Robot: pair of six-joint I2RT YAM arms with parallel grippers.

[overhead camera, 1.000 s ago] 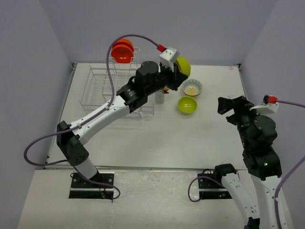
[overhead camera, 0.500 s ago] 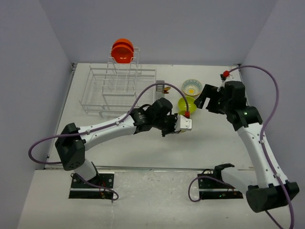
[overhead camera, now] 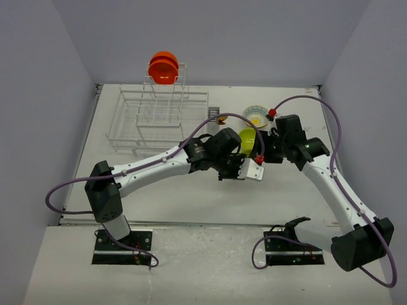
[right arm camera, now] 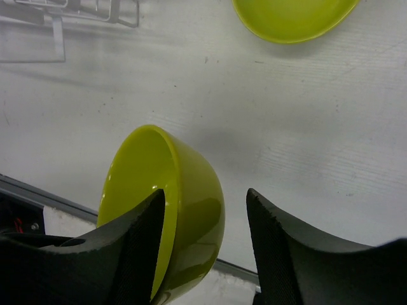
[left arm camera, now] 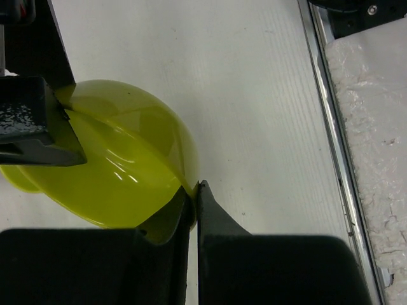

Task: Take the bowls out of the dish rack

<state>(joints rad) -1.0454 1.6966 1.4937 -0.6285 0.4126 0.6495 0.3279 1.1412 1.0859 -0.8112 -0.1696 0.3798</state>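
One lime-green bowl pinched by left tool, right tool spread astride its wall.

A tilted lime-green bowl stands between the right gripper's spread fingers, a second green bowl beyond.

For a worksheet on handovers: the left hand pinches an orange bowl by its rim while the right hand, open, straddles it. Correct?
No: the bowl is lime-green, not orange, as the left wrist view shows. The left hand does pinch its rim, and the right hand, open, straddles it.
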